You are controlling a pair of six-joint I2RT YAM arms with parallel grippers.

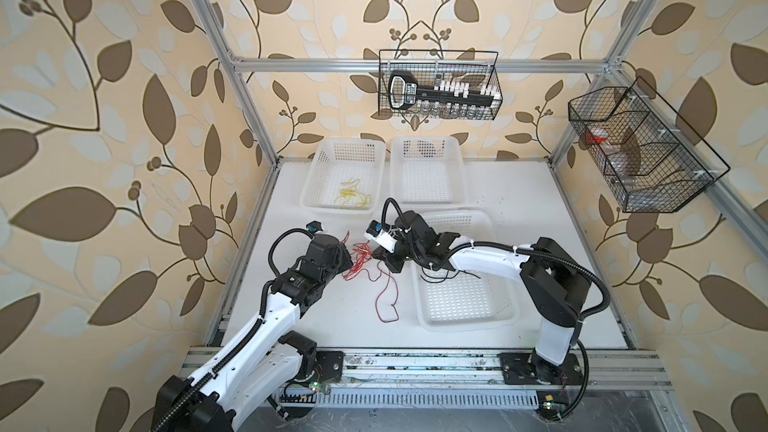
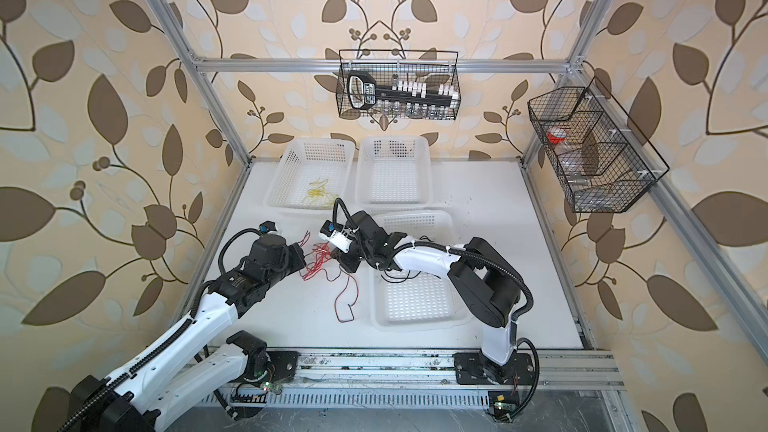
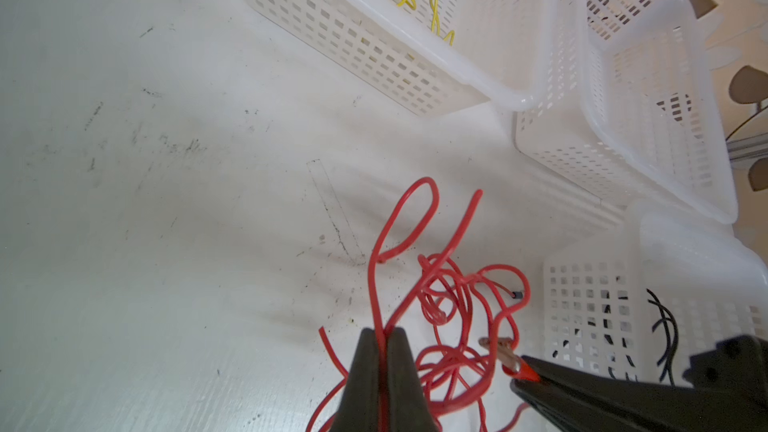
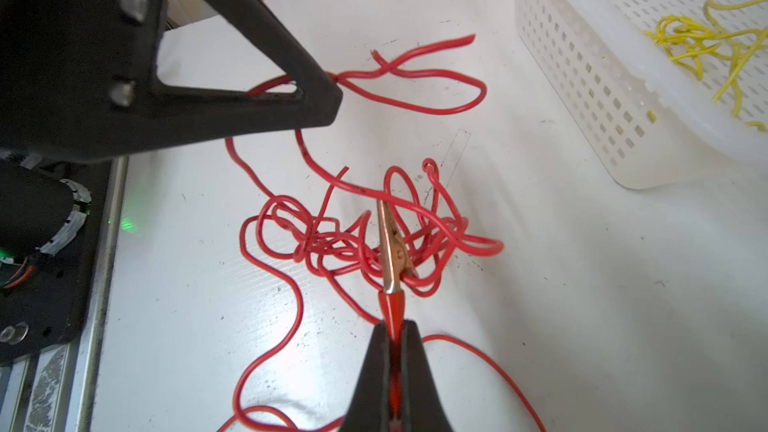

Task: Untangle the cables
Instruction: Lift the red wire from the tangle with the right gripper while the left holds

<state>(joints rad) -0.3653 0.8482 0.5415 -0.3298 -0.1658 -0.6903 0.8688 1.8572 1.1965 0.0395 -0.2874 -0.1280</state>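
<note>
Closest to the camera, my left gripper (image 3: 384,332) was pressed tight on one of the red cables (image 1: 362,258). Yellow cables (image 1: 351,196) sat in the far left basket (image 1: 312,184). The red ones lay in a messy knot on the white table (image 1: 332,326), between my two grippers. My right gripper (image 4: 397,326) pinched the red sleeve of a metal clip (image 4: 392,243), too small to make out in both top views. Black cables (image 3: 668,328) lay in the near basket (image 3: 582,305); my right wrist view missed them.
</note>
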